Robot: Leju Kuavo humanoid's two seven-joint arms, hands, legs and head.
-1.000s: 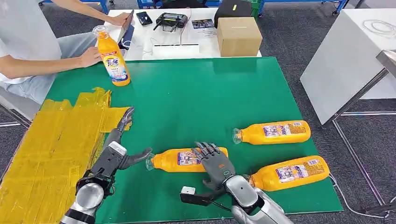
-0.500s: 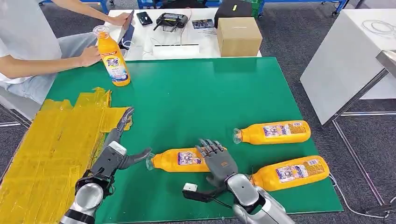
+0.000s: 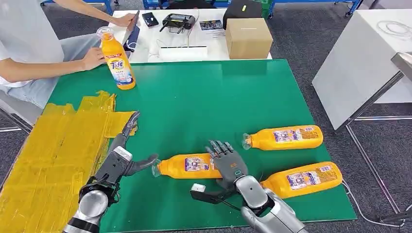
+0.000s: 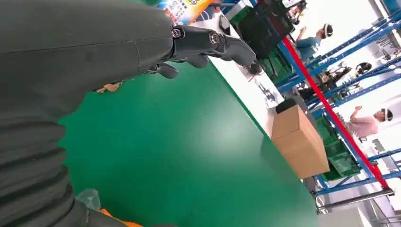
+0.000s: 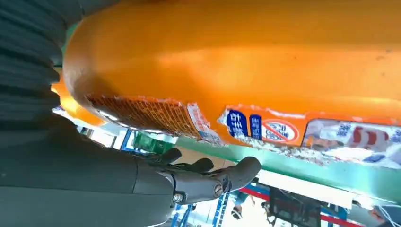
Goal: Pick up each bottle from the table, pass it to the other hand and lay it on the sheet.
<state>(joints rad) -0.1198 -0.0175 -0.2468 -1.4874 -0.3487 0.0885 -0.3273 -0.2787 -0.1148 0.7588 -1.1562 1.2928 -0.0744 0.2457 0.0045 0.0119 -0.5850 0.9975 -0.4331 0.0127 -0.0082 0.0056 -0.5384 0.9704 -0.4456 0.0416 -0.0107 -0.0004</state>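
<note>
Nearest to us, our right hand rests over the base end of the closest lying orange plastic bottle, its fingers spread across the bottle's top and not wrapped round it; we cannot tell whether they press on it. In the right wrist view the same bottle's orange body lies just above the dark fingers, close but with a gap showing. Our left hand hovers just beside that bottle's clear cap end, fingers apart and holding nothing, its thumb pointing toward the cap. To its left the crinkled yellow sheet covers the near left part of the green desk. To the right lie two more orange bottles, one near the desk edge and one farther back. At the far left corner an orange bottle with a Tide label stands upright, beside a seated person's hand.
</note>
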